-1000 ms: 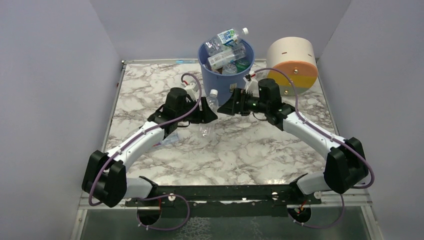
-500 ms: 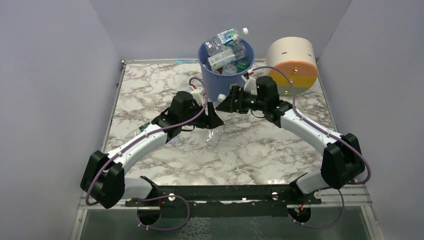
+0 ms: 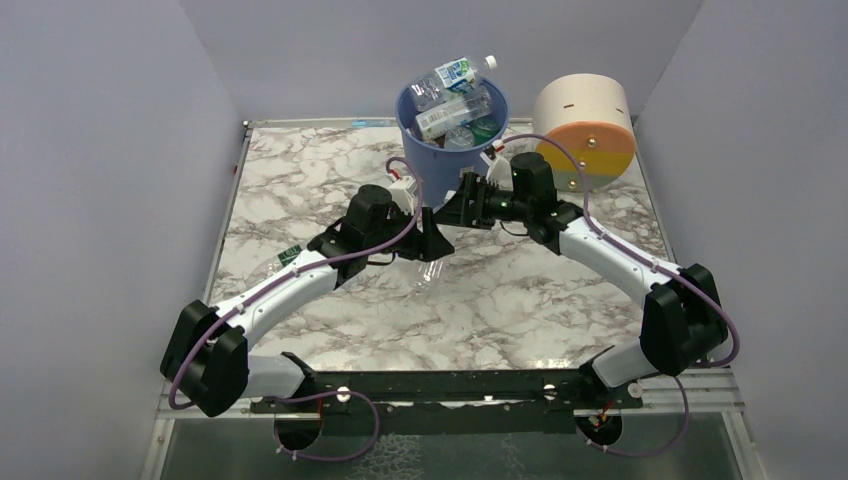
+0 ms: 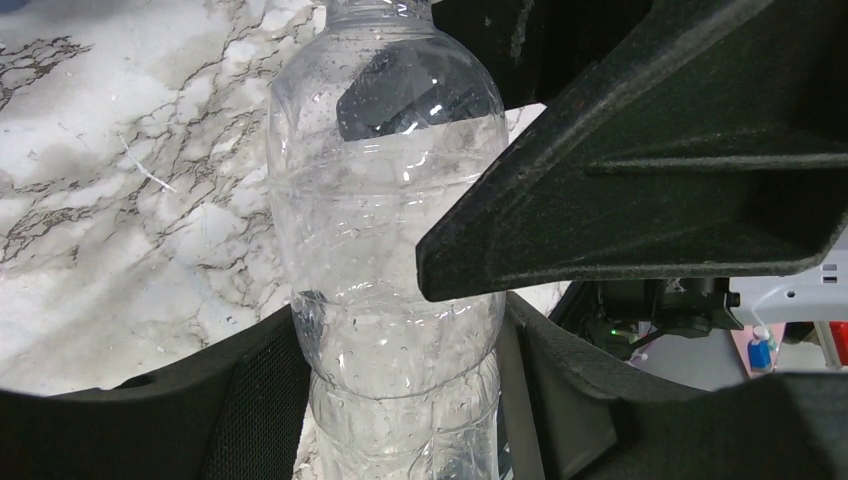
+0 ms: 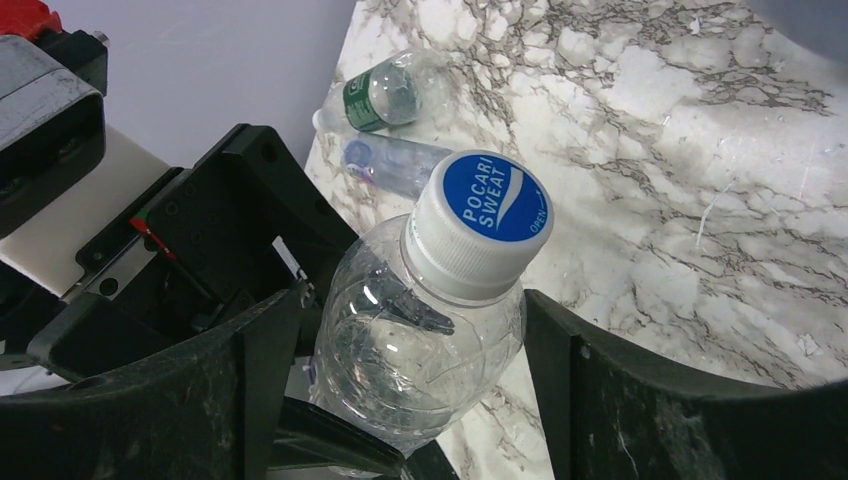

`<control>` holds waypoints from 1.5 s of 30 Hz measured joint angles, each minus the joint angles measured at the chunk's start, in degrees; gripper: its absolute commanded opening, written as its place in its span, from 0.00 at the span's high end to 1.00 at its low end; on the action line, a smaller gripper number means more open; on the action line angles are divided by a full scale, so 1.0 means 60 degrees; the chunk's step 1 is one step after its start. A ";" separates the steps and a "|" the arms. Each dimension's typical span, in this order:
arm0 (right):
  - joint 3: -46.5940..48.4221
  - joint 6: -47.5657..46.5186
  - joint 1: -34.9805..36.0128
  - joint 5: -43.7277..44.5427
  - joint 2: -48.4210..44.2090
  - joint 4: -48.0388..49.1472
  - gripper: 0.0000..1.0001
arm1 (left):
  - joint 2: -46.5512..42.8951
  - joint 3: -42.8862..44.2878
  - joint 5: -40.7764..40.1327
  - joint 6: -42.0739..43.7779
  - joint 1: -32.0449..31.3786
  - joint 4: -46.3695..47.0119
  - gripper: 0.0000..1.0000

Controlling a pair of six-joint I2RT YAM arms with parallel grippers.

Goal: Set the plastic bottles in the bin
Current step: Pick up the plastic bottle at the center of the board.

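A clear bottle (image 5: 430,330) with a white cap (image 5: 490,225) printed in blue stands roughly upright between the two arms, just in front of the bin (image 3: 425,155). Droplets cling to its inner wall. Whether its base touches the bench (image 3: 520,300) cannot be told.

The left fingers (image 4: 250,410) pinch its lower body, one on each side, both touching the plastic. The right fingers (image 5: 650,400) are spread about its shoulder just below the cap, one on each side and very close. Whether they press the plastic cannot be told.

The bin is blue and round and stands at the far edge of the bench. It is heaped with bottles (image 3: 455,115), and one labelled bottle (image 3: 460,72) pokes out above the rim. Two more lie on their sides near the left edge of the bench: a green-labelled bottle (image 5: 395,92) and, just beside it, a clear one (image 5: 395,162).

A cream drum (image 3: 585,125) with orange and yellow bands sits just right of the bin.

The bench has a white marble pattern with grey veins. A black rail (image 3: 450,385) runs along its near edge. Pale lilac walls (image 3: 120,150) close in the left, far and right sides.
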 measured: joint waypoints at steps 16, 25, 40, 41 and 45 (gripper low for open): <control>-0.0004 0.0076 0.0007 -0.0138 0.0076 0.0178 0.43 | 0.0080 0.0288 0.0004 0.0000 -0.0018 0.0011 0.01; 0.0000 0.0073 0.0040 -0.0233 0.0106 0.0189 0.44 | 0.0084 0.0707 -0.0106 0.0233 -0.0066 -0.0379 0.01; 0.1107 -0.0215 0.0047 0.0095 0.0153 -0.0277 0.44 | -0.2018 0.2379 -0.1632 0.0725 -0.0066 -0.2444 0.01; 0.1253 -0.0251 0.0047 0.0164 0.0189 -0.0382 0.43 | -0.2157 0.2473 -0.1705 0.0729 -0.0066 -0.2521 0.01; 0.2062 -0.0379 0.0040 0.0503 0.0474 -0.0688 0.43 | -0.2703 0.2900 -0.2262 0.0747 -0.0066 -0.3166 0.01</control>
